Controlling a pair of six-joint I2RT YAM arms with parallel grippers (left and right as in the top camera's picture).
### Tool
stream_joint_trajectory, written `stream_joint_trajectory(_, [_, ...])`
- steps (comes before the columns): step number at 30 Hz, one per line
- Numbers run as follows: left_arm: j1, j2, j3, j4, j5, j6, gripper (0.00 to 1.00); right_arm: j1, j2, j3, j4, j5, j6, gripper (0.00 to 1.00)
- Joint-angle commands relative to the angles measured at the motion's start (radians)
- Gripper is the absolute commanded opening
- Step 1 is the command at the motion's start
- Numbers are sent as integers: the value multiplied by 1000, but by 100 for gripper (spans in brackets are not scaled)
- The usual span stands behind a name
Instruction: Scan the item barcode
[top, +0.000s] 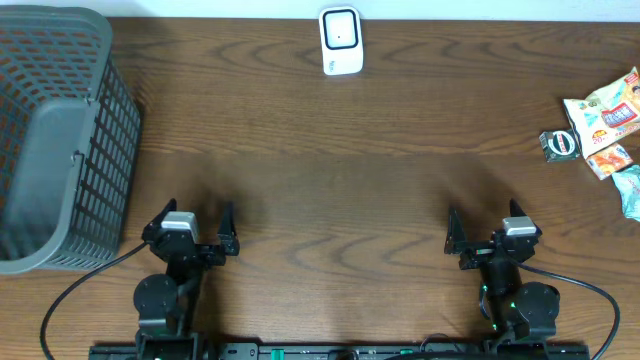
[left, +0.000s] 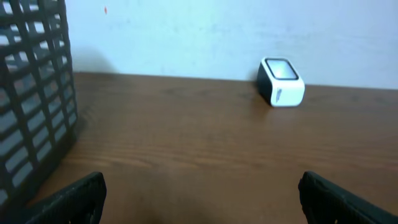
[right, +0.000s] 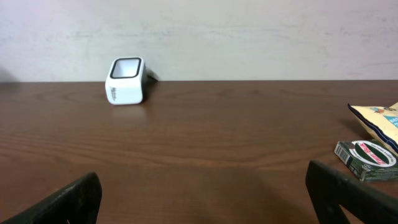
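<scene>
Left hand (top: 197, 218) released beside basket (top: 110, 150), right hand (top: 483, 222) released, scanner (top: 341, 40) at bench (top: 340, 170) far edge, snacks (top: 600, 125) at right

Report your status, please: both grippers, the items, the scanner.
Left gripper open, empty. Right gripper open, empty. Snack packets lying at the right edge, scanner at the far edge. Nothing between them; basket stands far left.

Left claw (top: 198, 213) and right claw (top: 484, 218) are black, with silver wrist blocks (top: 177, 221), looping black cables (top: 70, 290).
</scene>
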Motion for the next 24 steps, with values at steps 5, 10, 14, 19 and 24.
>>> stream_joint_trajectory(5, [2,-94,-2,-57,-13,0,98,-2,-7,-1,-4,1,14,99])
stream_joint_trajectory(10, [3,-100,-2,-105,-13,-1,98,-2,-7,-1,-4,1,14,99])
stream_joint_trajectory(14, [3,-100,-2,-140,-18,0,98,-2,-7,-1,-4,1,14,99])
stream_joint_trajectory(19, [3,-101,-2,-143,-45,8,98,-2,-7,-1,-4,1,14,99])
stream_joint_trajectory(24, [3,-101,-2,-145,-58,8,98,-2,-7,-1,-4,1,14,99])
